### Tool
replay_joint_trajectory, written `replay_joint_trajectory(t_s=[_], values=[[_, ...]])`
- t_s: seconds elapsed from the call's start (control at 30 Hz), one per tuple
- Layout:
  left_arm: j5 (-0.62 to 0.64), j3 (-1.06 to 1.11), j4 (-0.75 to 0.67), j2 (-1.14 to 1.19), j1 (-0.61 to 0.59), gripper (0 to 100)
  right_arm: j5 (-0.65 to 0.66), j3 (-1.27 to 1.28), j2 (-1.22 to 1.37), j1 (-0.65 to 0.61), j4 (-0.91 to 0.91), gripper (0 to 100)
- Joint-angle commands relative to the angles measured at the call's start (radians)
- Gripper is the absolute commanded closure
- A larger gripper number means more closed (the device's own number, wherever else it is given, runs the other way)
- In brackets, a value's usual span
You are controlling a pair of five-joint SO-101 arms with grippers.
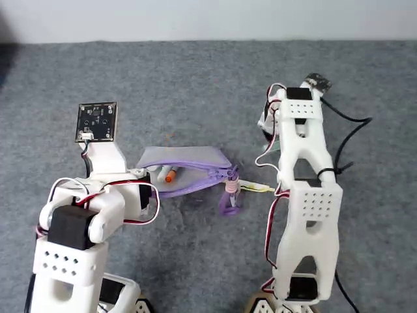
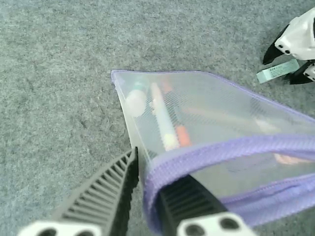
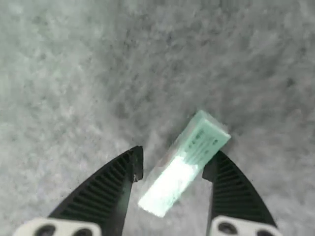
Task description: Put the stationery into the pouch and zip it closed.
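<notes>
A translucent pouch point(image 1: 189, 163) with purple zip trim lies on the grey mat, mouth open. Several pens are inside it, one with an orange tip point(image 1: 171, 175). My left gripper point(image 1: 143, 175) is shut on the pouch's left end. In the left wrist view its fingers point(image 2: 120, 189) pinch the purple-edged wall of the pouch point(image 2: 206, 128). My right gripper point(image 3: 174, 164) is open, low over the mat, straddling a pale green eraser point(image 3: 197, 142) that lies slantwise between its fingers. The left wrist view shows the same eraser point(image 2: 278, 72) and the right gripper point(image 2: 288, 61) beyond the pouch.
The zip pull with a purple and pink charm point(image 1: 230, 197) hangs off the pouch's right end. A thin pale yellow item point(image 1: 258, 188) lies beside it. The right arm's white body point(image 1: 306, 195) runs along the right side, with cables trailing. Grey carpet point(image 1: 195, 91) is behind the pouch.
</notes>
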Motion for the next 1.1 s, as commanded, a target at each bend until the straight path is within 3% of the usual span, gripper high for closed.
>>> replay_joint_trajectory(t_s=[0.0,0.27,0.43,0.5,0.87,1.07], values=[[0.012,-0.004,0.0,0.006,0.002,99,-0.008,-0.083,0.004,0.042,-0.007,78.9],[0.012,-0.002,-0.003,0.006,0.002,99,-0.005,-0.089,0.035,0.05,0.059,79.8],[0.011,-0.002,-0.005,0.008,0.002,99,-0.005,-0.089,0.03,0.041,0.107,99.8],[0.011,-0.002,-0.005,0.008,0.002,99,-0.005,-0.092,0.024,0.042,0.136,96.3],[0.012,-0.005,0.0,0.011,0.002,99,0.132,-0.091,-0.211,0.004,0.446,99.1],[0.014,-0.005,-0.002,0.014,0.002,99,0.203,0.015,-0.489,-0.031,0.449,99.1]])
